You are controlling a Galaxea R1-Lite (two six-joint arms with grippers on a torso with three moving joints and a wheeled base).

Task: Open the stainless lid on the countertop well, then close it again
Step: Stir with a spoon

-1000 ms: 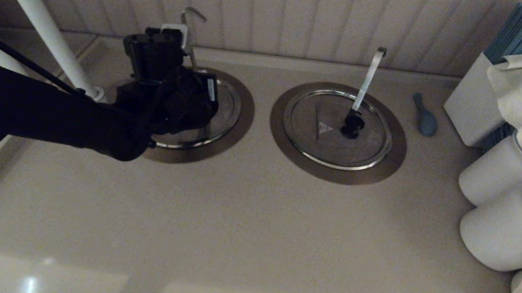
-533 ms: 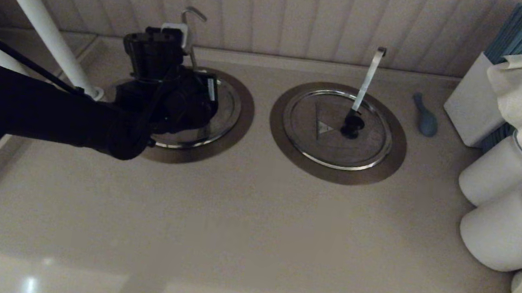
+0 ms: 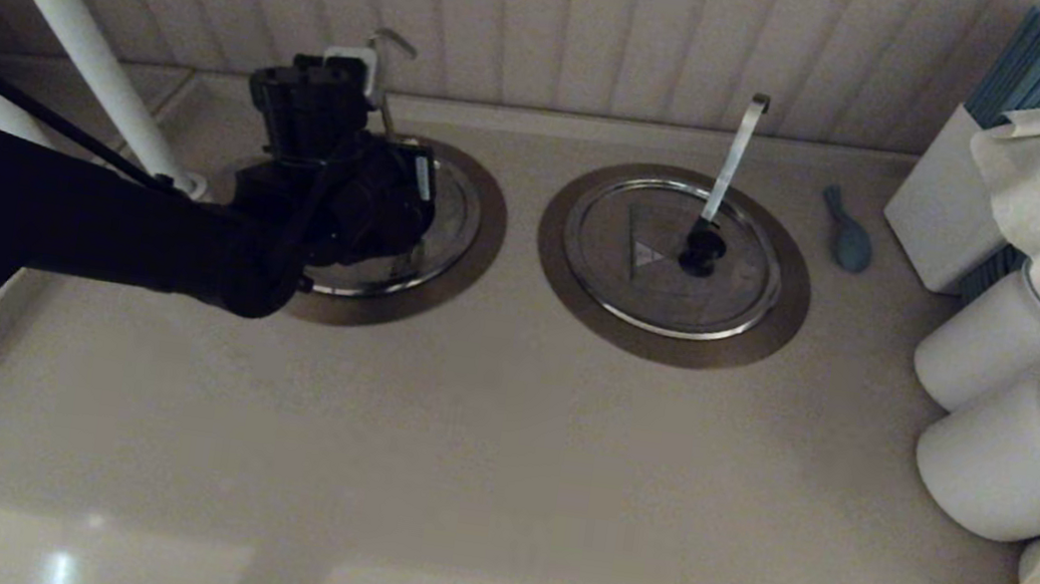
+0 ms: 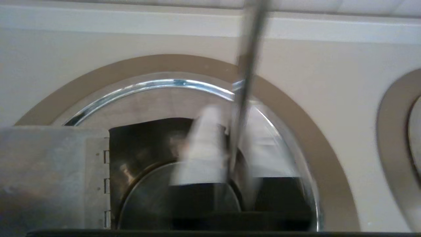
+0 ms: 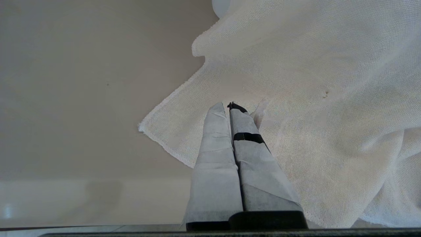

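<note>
The left gripper (image 4: 230, 131) hangs over the left well (image 3: 485, 227) at the far left of the counter (image 3: 499, 450), its black body covering most of the lid (image 3: 452, 213) in the head view. From the wrist, the lid's hinged flap (image 4: 49, 164) stands folded back to one side, leaving a dark opening with a round steel vessel (image 4: 148, 194) below. The pale fingers (image 4: 204, 148) are blurred but look a little apart, clamped on nothing, with the thin ladle handle (image 4: 246, 65) rising in the gap between them (it too is smeared). The second lid (image 3: 673, 272), to the right, lies shut with its slanted handle (image 3: 734, 154). The right gripper (image 5: 230, 107) is outside the head view, its fingers pressed together above a white cloth (image 5: 329, 98).
</note>
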